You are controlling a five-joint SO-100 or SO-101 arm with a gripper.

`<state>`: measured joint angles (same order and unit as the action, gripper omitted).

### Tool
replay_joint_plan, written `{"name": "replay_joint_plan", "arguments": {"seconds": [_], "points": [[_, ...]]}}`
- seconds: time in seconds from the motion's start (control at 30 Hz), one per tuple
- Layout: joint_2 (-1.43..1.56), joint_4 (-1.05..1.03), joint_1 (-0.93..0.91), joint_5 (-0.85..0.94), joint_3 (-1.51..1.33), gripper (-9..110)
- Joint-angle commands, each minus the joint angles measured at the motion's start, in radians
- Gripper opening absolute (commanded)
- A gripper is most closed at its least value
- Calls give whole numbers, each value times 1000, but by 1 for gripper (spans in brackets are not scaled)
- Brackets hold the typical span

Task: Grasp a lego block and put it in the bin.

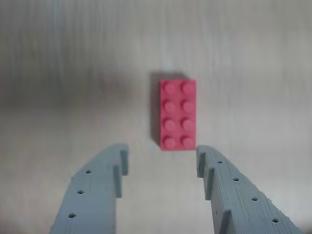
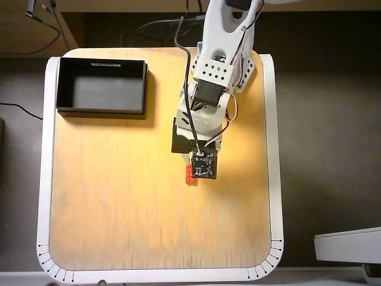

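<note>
The end effector (image 1: 162, 158) is spread wide and holds nothing, its two grey fingers (image 1: 105, 185) poised just short of the lego block (image 1: 178, 114), which lies flat on the counter (image 2: 119, 220). No grasp is made yet, so lifting and carrying remain. In the overhead view the bin (image 2: 144, 89) sits empty at the far left corner, well apart. The counter is pale wood with a white rim; cables (image 2: 149, 30) trail behind it.

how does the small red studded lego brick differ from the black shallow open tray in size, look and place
The small red studded lego brick is far smaller than the black shallow open tray. The brick is solid with round studs; the tray is hollow and empty. The brick lies mid-table under the arm; the tray sits at the upper-left corner in the overhead view. Both are rectangular.
</note>
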<state>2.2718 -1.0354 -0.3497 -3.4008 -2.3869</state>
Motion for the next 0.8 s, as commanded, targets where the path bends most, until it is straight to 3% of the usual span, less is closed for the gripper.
{"name": "replay_joint_plan", "arguments": {"seconds": [0.0,0.77], "points": [[-40,55,-15,2,146,18],[-308,250,-67,40,146,23]]}}
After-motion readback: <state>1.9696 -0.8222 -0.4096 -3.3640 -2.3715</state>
